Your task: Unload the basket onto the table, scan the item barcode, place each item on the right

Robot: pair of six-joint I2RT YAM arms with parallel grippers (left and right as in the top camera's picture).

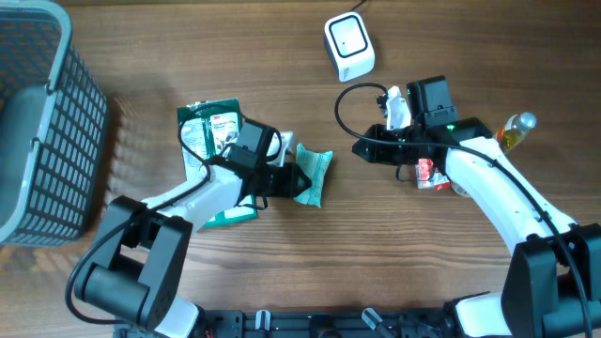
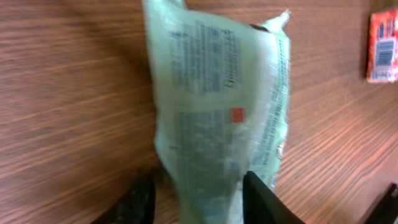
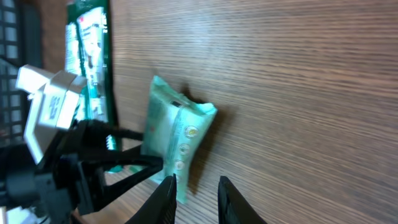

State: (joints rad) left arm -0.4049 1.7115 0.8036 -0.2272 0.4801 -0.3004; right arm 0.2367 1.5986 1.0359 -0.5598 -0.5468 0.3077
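One green packet (image 1: pixel 317 175) lies between parted jaws of the left hand (image 1: pixel 295 178); the right hand (image 3: pixel 196 199), barely parted, holds nothing.

a brown wood-grain table (image 1: pixel 282 272) fills the view, evenly lit, with soft shadows.

In the left wrist view the print on the pale green pouch (image 2: pixel 217 112) is blurred past reading. Its lower end is covered by the left tool (image 2: pixel 198 193), and whether it is gripped cannot be told. A red packet (image 2: pixel 382 46) is cut by the right edge. Overhead, the basket (image 1: pixel 84 103) is cropped at the left. A dark green packet (image 1: pixel 211 122) is partly hidden under the left arm (image 1: pixel 188 197), and a bottle (image 1: pixel 515 131) behind the right arm (image 1: pixel 488 178).
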